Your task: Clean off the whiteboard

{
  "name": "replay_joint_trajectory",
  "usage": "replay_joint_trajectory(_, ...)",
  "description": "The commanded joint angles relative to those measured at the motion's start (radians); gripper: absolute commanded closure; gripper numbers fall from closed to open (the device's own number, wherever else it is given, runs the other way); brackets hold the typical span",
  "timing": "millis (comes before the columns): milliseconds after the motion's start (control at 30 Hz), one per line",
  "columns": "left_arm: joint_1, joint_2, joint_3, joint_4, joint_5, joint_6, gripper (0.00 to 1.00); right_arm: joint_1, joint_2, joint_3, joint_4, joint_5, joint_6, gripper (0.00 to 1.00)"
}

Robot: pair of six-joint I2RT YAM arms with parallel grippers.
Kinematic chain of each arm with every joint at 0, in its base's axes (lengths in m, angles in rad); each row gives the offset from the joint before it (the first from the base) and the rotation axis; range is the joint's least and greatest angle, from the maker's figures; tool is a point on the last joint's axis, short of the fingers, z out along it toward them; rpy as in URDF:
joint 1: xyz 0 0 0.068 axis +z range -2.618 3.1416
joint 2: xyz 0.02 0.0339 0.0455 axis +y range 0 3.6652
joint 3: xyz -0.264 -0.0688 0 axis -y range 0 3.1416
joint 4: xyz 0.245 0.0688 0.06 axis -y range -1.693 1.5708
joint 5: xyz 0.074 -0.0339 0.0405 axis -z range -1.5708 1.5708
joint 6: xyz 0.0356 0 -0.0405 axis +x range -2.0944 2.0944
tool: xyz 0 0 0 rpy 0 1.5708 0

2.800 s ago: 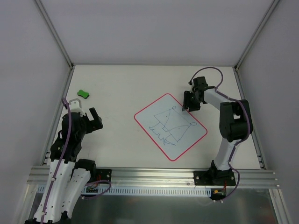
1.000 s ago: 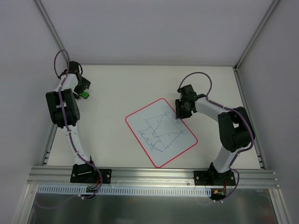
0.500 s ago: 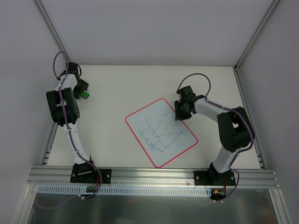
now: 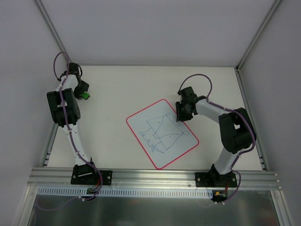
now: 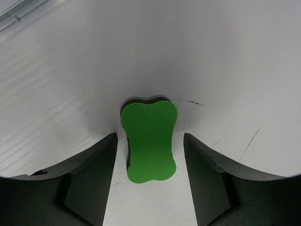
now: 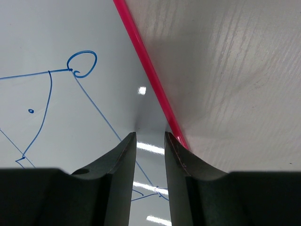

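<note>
The whiteboard [image 4: 161, 133] lies flat on the bench [image 4: 117, 84], turned at a slant, its red border around a blue line drawing of triangles and zigzags. The right arm reaches down to the board's right edge. There the right claw [image 6: 149, 136] stands with its tips on the white surface just inside the red edge, one finger overlapping the border. The fingers are only a narrow slit apart, and there's nothing between them. Well away from the whiteboard, off to its far left, the left arm stretches out over the bench. The left claw [image 5: 150, 137] is part open with a finger either side of a small green eraser [image 5: 149, 150]. The eraser lies flat between them with a sliver of bench showing on both sides, so it isn't gripped.
</note>
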Motion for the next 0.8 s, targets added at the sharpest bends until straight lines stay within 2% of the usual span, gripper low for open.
replay_joint_trajectory(0, 0.010, -0.025, 0.005, -0.009, -0.010, -0.017, 0.40, 0.009, -0.035, -0.005, -0.013, -0.005, 0.004, 0.66)
replay_joint_trajectory(333, 0.010, -0.019, 0.007, -0.011, -0.012, -0.007, 0.43, 0.012, -0.035, -0.008, -0.014, -0.002, 0.006, 0.66)
replay_joint_trajectory(467, 0.010, -0.019, 0.008, -0.009, -0.007, -0.007, 0.53, 0.012, -0.035, -0.011, -0.014, -0.003, 0.004, 0.66)
replay_joint_trajectory(700, 0.010, -0.030, 0.000, -0.009, -0.009, -0.002, 0.60, 0.017, -0.027, -0.006, -0.014, -0.012, 0.006, 0.66)
replay_joint_trajectory(767, 0.011, -0.040, -0.006, -0.011, -0.003, 0.009, 0.69, 0.018, -0.027, -0.005, -0.016, -0.011, 0.006, 0.66)
